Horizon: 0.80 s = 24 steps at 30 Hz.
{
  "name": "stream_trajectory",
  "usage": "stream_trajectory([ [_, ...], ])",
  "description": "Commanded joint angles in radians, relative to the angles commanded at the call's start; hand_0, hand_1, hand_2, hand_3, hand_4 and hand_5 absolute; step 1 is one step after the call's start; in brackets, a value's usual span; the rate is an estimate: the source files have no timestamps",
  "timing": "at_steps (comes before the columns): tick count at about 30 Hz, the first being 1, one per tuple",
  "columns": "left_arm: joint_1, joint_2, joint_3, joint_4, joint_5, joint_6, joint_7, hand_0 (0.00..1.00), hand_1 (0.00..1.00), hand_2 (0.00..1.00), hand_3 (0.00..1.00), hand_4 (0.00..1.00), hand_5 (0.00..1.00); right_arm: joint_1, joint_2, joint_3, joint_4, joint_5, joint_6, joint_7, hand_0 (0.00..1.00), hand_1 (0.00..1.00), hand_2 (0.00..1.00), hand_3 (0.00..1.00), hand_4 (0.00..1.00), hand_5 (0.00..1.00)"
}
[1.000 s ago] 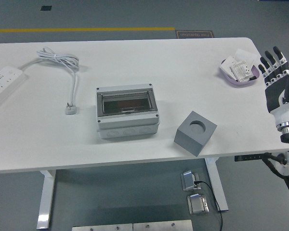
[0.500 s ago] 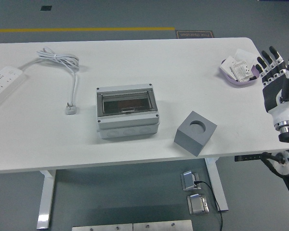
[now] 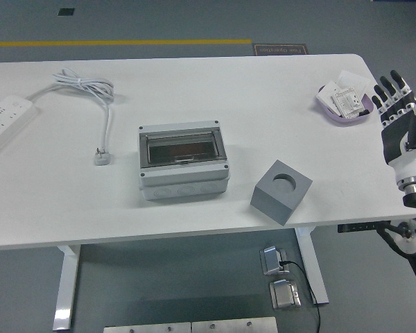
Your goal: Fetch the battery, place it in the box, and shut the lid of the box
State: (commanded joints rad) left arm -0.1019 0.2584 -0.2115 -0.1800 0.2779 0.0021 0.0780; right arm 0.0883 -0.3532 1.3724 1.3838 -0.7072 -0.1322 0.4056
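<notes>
A grey box (image 3: 184, 160) with a smoky see-through lid sits near the middle of the white table (image 3: 263, 118); the lid lies flat on it. A purple dish (image 3: 343, 105) at the far right holds small white packets; I cannot tell whether a battery is among them. My right hand (image 3: 401, 104) is raised at the table's right edge, just right of the dish, fingers spread and empty. The left arm does not show.
A grey cube (image 3: 281, 191) with a round hole in its top stands near the front edge, right of the box. A white power strip (image 3: 5, 116) and its coiled cord (image 3: 90, 90) with plug (image 3: 102, 157) lie at the left.
My right hand has shifted slightly at the table's right edge, drifting a little left and up and then back. Nothing on the table has moved.
</notes>
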Motion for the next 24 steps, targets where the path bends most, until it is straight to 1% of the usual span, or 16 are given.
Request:
stream_trajectory([
  [3, 0.002, 0.000, -0.058, 0.000, 0.055, 0.001, 0.014, 0.735, 0.760, 0.755, 0.758, 0.620, 0.422, 0.000, 0.000, 0.004, 0.002, -0.006, -0.001, -0.003, 0.998, 0.902, 0.891, 0.897, 0.998, 0.998],
  [5, 0.003, 0.000, -0.074, 0.000, 0.067, 0.001, 0.015, 0.735, 0.760, 0.755, 0.758, 0.620, 0.422, 0.000, 0.000, 0.007, 0.003, -0.008, -0.002, -0.004, 0.998, 0.902, 0.891, 0.897, 0.998, 0.998],
  [11, 0.005, 0.000, -0.047, 0.000, 0.033, 0.002, 0.002, 0.735, 0.759, 0.754, 0.758, 0.621, 0.422, 0.000, -0.007, 0.020, 0.008, -0.022, -0.002, -0.010, 0.998, 0.897, 0.891, 0.895, 0.998, 0.998],
  [18, 0.009, -0.001, -0.067, 0.000, 0.052, 0.002, 0.009, 0.735, 0.758, 0.754, 0.760, 0.621, 0.422, -0.001, -0.017, 0.025, 0.014, -0.036, -0.003, -0.020, 0.998, 0.896, 0.889, 0.892, 0.998, 0.998],
  [24, 0.004, -0.002, -0.037, 0.000, 0.024, 0.002, 0.003, 0.735, 0.757, 0.753, 0.760, 0.622, 0.421, 0.002, -0.018, 0.021, 0.013, -0.046, -0.001, -0.029, 0.998, 0.894, 0.888, 0.892, 0.998, 0.998],
])
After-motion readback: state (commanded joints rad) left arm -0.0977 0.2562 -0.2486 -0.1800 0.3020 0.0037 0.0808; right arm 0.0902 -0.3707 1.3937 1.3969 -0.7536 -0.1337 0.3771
